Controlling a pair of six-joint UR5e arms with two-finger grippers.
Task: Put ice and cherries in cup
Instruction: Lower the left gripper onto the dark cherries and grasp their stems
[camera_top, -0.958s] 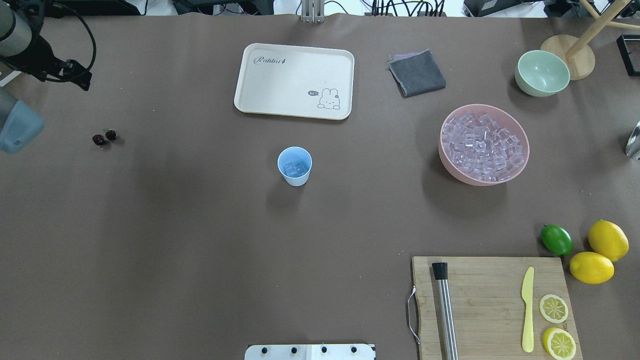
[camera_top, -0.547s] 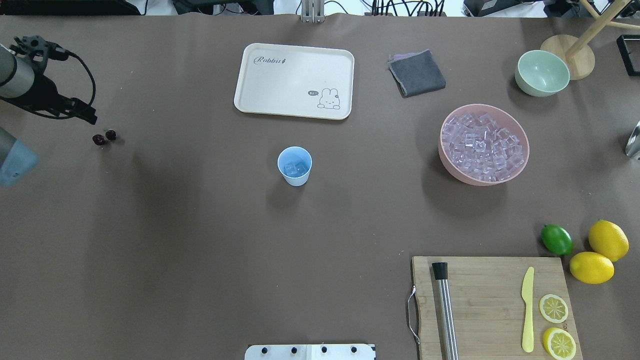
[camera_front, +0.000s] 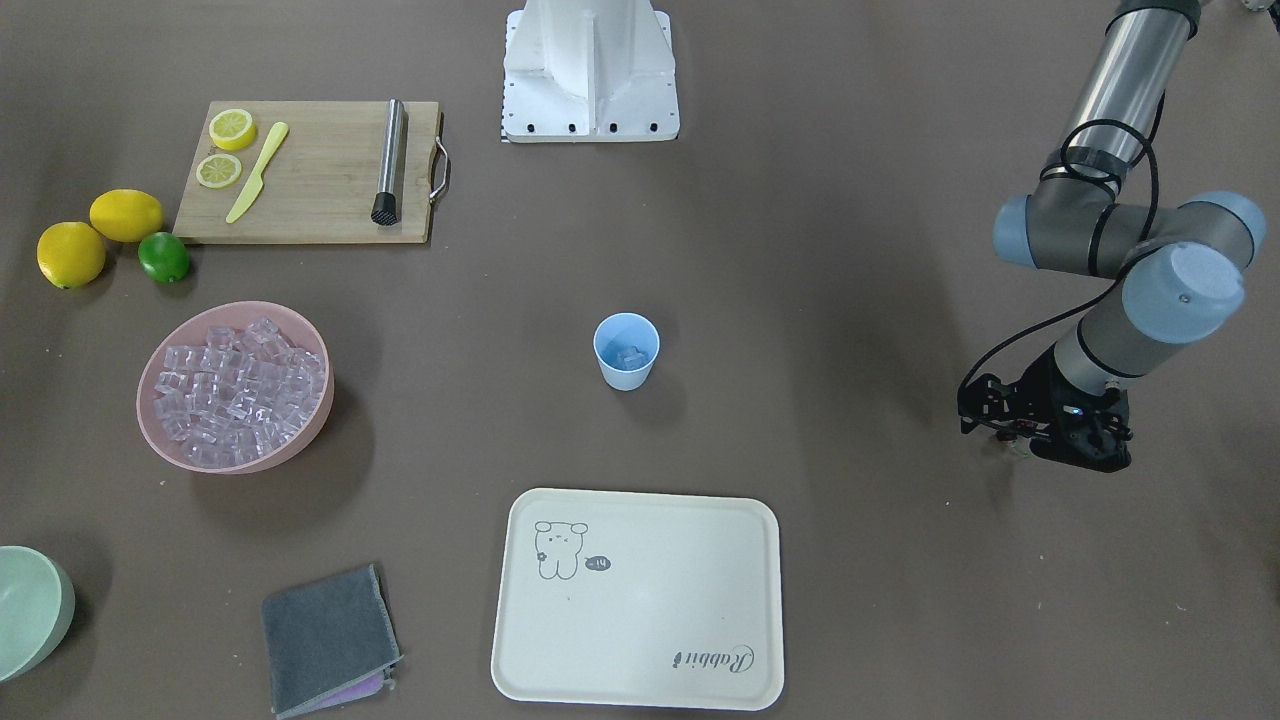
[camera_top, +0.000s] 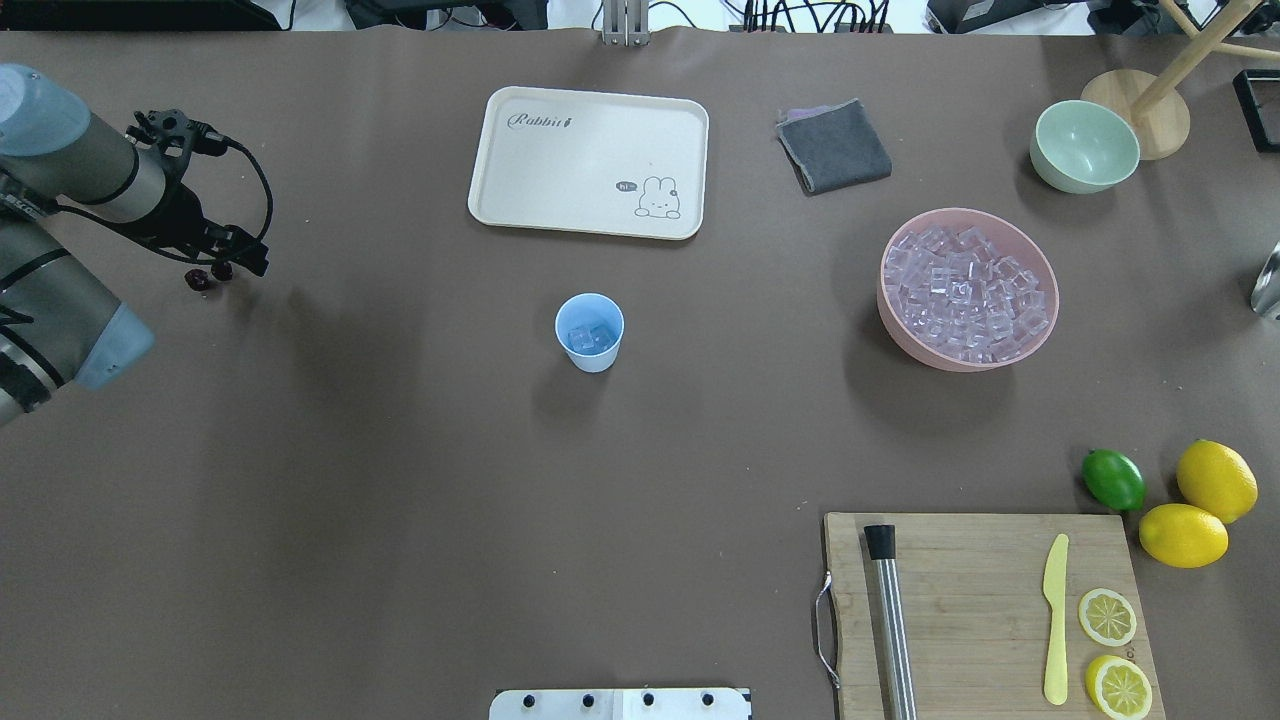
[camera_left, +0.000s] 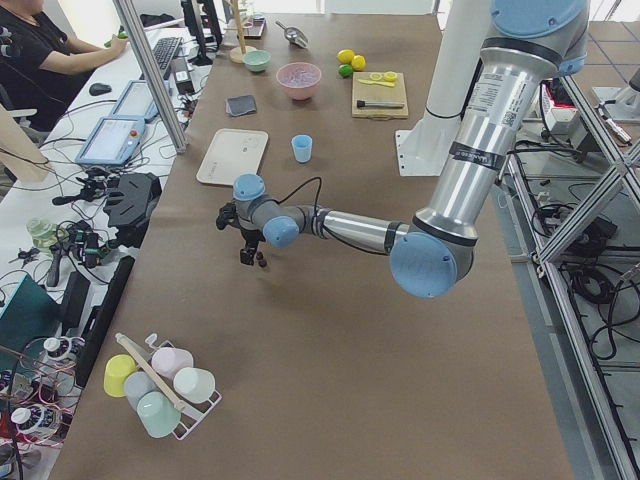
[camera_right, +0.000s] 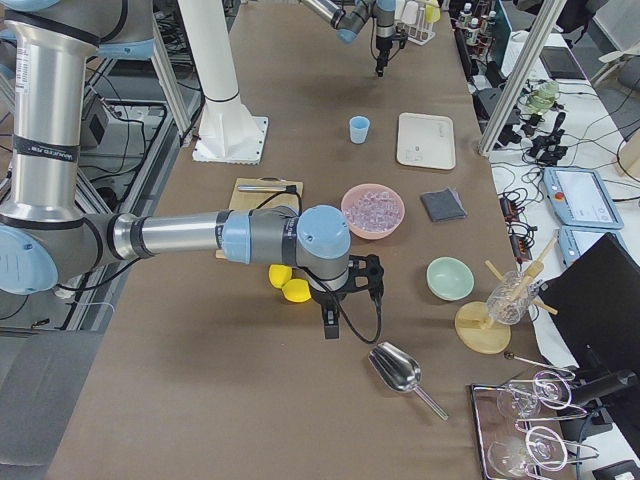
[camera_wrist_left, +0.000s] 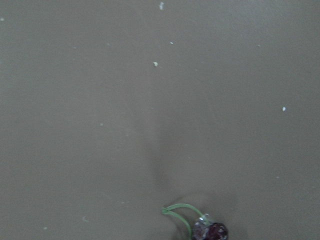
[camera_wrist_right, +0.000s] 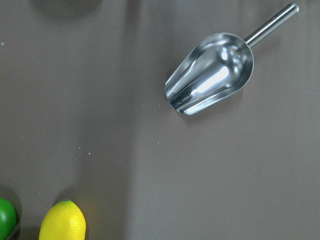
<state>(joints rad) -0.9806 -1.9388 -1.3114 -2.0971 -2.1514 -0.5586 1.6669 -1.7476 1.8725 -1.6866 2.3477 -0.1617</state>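
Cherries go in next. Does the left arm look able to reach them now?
Probably yes: the left gripper hangs right by the cherries, with nothing standing between them.

Cream tray (camera_top: 590, 150): script wordmark "Rabbit" in one corner. The speech bubble (camera_top: 626, 186) beside its drawn rabbit (camera_top: 657, 197) reads "hi".

We find the left arm (camera_top: 50, 290) reaching out low, its wrist bent so that the left black two-finger gripper (camera_top: 208, 262) points straight down; its jaws are open. The right arm (camera_right: 180, 235) extends level, and the right black two-finger gripper (camera_right: 330, 322) points down, jaws likewise open.
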